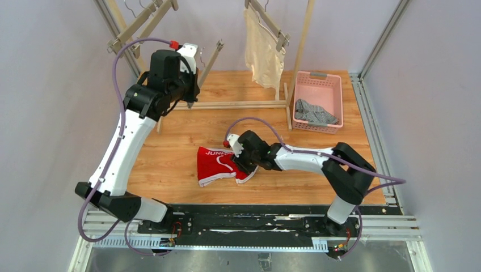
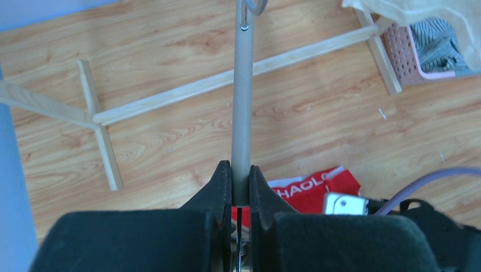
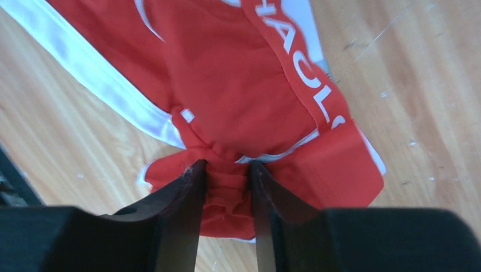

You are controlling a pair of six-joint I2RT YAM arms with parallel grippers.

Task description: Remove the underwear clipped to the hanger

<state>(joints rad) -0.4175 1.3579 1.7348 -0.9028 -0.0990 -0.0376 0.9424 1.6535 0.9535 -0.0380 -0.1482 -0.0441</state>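
Note:
The red underwear (image 1: 218, 164) with white trim lies on the wooden table, and my right gripper (image 1: 245, 167) is closing on its right edge. In the right wrist view the red fabric (image 3: 238, 73) is bunched between the fingers of that gripper (image 3: 227, 170). My left gripper (image 1: 195, 89) is raised at the back left, shut on the end of a bare grey hanger bar (image 2: 243, 102). The cream underwear (image 1: 262, 51) hangs clipped to a hanger on the rack. The grey striped underwear (image 1: 315, 112) lies in the pink basket (image 1: 334, 85).
A wooden rack stands on the table, with its base bar (image 1: 238, 105) across the back and uprights on both sides. More hangers (image 1: 136, 25) hang at the top left. The basket stands at the back right, beside the rack's right foot.

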